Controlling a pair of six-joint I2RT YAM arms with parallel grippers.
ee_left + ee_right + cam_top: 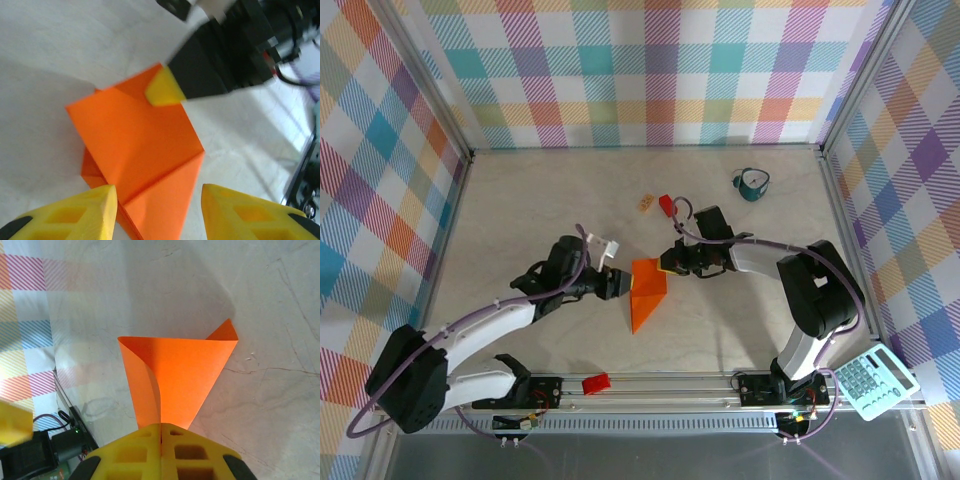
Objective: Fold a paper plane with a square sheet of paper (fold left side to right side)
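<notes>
One orange paper sits at the middle of the table, creased into a pointed shape with its tip toward 6 o'clock and its upper flap lifted and curling. Right gripper, at the paper's 1 o'clock corner, pinches that flap tight. Left gripper, at its 9 o'clock edge, gapes wide and empty.

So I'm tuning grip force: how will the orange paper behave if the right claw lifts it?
Probably floppy: the orange paper curls over beyond the shut right claw. Likely very light, being a thin sheet. Its creases may stiffen it somewhat.
</notes>
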